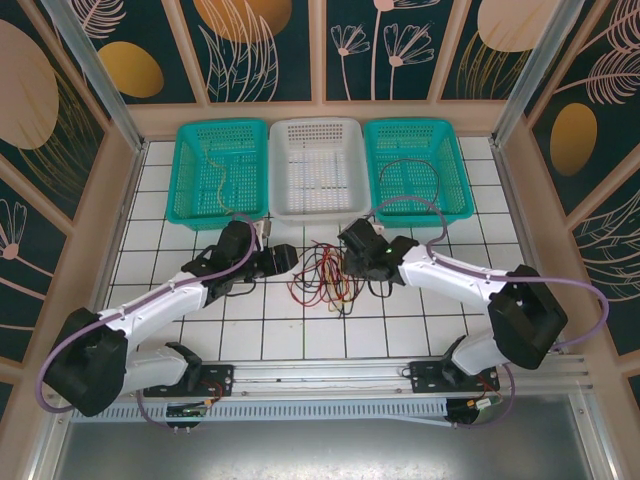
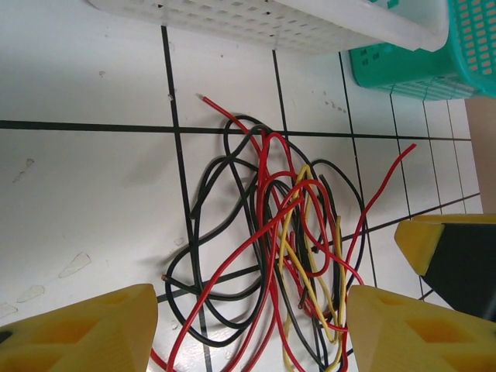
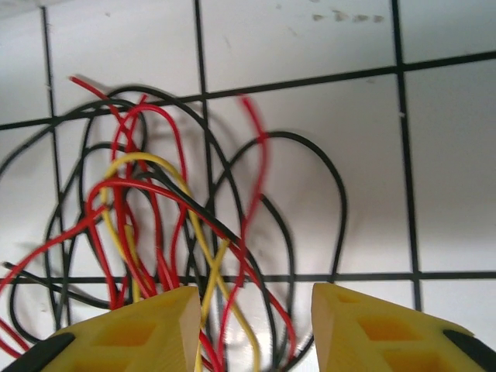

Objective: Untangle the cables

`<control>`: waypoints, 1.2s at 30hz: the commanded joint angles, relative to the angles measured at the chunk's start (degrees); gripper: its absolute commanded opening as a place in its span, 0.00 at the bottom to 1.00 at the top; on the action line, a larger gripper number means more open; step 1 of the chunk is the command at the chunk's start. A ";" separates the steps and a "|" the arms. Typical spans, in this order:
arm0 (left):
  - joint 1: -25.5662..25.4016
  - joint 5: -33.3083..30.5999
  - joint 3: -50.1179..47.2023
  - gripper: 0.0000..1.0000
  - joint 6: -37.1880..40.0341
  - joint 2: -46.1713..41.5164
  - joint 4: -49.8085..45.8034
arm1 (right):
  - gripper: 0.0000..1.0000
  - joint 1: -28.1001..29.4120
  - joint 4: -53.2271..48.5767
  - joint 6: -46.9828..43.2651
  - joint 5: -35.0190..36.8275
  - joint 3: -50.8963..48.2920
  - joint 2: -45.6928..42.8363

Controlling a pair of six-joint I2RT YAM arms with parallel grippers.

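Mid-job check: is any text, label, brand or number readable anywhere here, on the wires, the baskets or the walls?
None can be read.
The cables show no print.
The white basket, the left teal basket and the right teal basket bear no visible labels.
The wall panels carry only plant patterns.

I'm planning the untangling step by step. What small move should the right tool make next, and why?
Probably close the right tool on the red and yellow strands running between its open jaws: the cables lie in one tangled pile, and the left tool hovers open opposite.
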 commanded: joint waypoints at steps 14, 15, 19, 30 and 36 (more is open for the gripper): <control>-0.33 2.29 1.59 0.65 -0.24 -2.44 2.36 | 0.36 -9.37 11.93 2.34 -16.36 -12.12 -4.07; -0.30 2.20 1.69 0.65 -0.19 -2.67 2.29 | 0.37 -9.34 12.53 2.14 -16.64 -12.09 -3.30; -0.34 2.11 1.91 0.65 -0.18 -3.31 2.01 | 0.32 -9.28 13.50 1.65 -16.98 -11.78 -0.36; -0.34 3.24 2.78 0.66 -0.10 -4.57 3.60 | 0.00 -6.88 9.08 -0.03 -9.65 -7.03 0.12; -0.34 6.75 2.95 0.67 -0.77 -6.02 8.47 | 0.00 0.43 1.09 -3.90 2.25 0.52 -10.06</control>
